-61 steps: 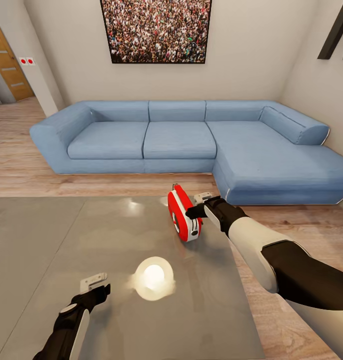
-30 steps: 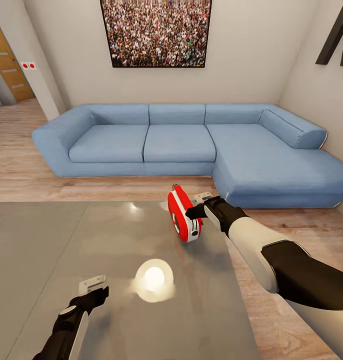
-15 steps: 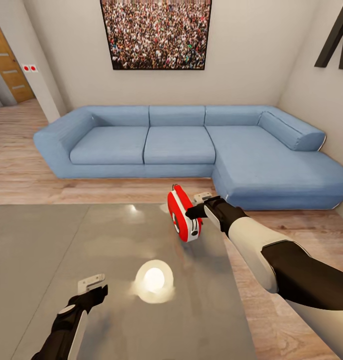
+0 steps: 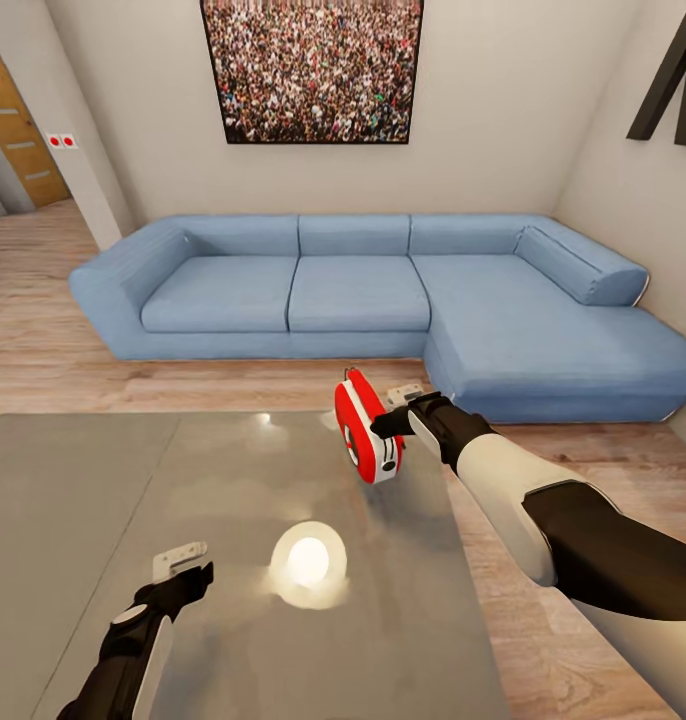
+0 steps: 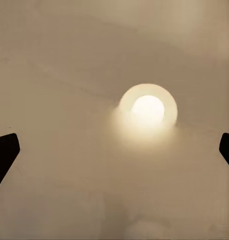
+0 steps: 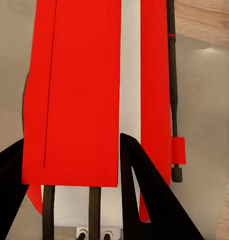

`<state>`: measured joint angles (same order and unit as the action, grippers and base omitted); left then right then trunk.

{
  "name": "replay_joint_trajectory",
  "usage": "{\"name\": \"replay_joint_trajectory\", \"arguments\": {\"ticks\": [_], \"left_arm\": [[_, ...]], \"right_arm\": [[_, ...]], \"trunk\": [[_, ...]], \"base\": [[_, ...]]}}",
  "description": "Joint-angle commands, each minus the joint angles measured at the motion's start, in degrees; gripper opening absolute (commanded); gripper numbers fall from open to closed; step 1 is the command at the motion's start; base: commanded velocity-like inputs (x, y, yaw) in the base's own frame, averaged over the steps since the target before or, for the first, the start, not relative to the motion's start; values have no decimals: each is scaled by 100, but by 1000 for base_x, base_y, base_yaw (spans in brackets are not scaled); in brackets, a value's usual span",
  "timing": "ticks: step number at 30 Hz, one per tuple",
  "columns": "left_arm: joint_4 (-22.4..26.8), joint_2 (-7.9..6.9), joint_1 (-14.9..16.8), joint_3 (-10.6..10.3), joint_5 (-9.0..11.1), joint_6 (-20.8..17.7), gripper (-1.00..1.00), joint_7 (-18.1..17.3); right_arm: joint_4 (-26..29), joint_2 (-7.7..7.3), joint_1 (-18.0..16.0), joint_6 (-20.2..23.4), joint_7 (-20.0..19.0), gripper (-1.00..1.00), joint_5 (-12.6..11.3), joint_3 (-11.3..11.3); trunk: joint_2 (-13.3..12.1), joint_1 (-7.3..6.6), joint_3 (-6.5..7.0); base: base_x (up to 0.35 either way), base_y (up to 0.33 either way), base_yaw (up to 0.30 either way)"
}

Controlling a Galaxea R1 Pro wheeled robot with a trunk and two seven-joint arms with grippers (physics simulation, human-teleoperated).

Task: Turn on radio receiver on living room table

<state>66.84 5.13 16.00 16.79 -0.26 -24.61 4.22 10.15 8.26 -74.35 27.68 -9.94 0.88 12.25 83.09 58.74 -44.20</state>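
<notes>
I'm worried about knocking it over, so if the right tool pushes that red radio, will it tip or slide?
The radio is held off the table by the right tool; stood on its narrow edge, it would be tall for its footprint, so a push high up would likely tip it. The table looks glossy, so a low push may slide it instead. It seems a rigid shell. The right tool already straddles part of its body, which should steady it.

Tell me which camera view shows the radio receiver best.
The head view: the whole radio receiver is held above the table, with the right gripper at its side. The right wrist view gives a cropped close-up of its red and white casing between the jaws. The left wrist view faces the glossy tabletop.
</notes>
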Motion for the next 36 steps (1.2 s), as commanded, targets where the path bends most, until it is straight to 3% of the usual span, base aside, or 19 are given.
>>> {"name": "replay_joint_trajectory", "arguments": {"ticks": [1,36], "left_arm": [[-2,2,0,0,0,0,100,2],[-47,6,0,-41,-12,0,100,26]], "right_arm": [[2,0,-1,0,-7,-100,-15,-12],[-5,0,-1,8,-52,-100,-40,-12]], "trunk": [[-41,-23,19],[-1445,-791,647]], "base": [[0,0,0],[0,0,0]]}}
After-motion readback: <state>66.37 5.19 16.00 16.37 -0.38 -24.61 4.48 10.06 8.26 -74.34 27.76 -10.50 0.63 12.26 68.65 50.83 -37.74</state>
